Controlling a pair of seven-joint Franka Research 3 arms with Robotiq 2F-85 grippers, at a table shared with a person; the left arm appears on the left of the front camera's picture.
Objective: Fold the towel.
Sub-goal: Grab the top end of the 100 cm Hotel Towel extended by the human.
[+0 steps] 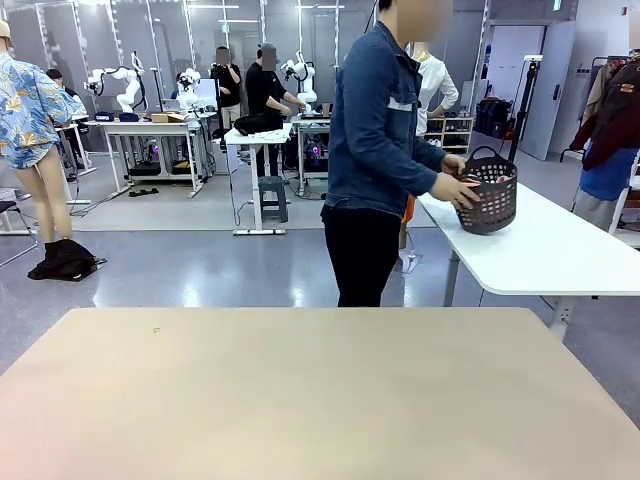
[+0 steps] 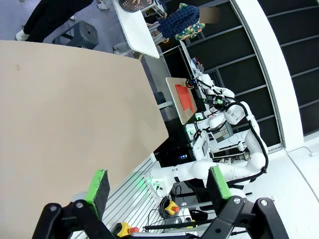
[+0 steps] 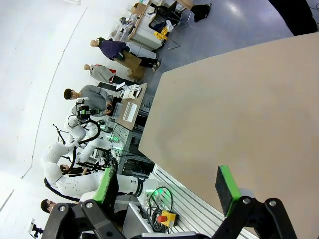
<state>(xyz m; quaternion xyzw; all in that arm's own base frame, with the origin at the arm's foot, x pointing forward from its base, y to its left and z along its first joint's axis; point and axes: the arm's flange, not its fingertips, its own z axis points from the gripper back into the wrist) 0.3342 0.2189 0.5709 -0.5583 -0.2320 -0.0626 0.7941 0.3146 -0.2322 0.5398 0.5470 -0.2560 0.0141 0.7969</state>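
While a person [image 1: 375,150] in a denim jacket stands at the far side, both hands [image 1: 455,188] hold a dark basket [image 1: 492,205] on the white table [image 1: 560,250] to the right, well apart from the tan table [image 1: 300,400]. A faint pink patch [image 1: 487,181] shows through the basket's holes; whether it is the towel, and which way its long axis runs, is too small to tell. The tan top offers open room right out to its edges. By its near edge the left gripper [image 2: 157,174] hangs with 2 green pads spread wide, touching nothing; the right gripper [image 3: 167,174] hangs likewise, jaws wide apart, gripping nothing
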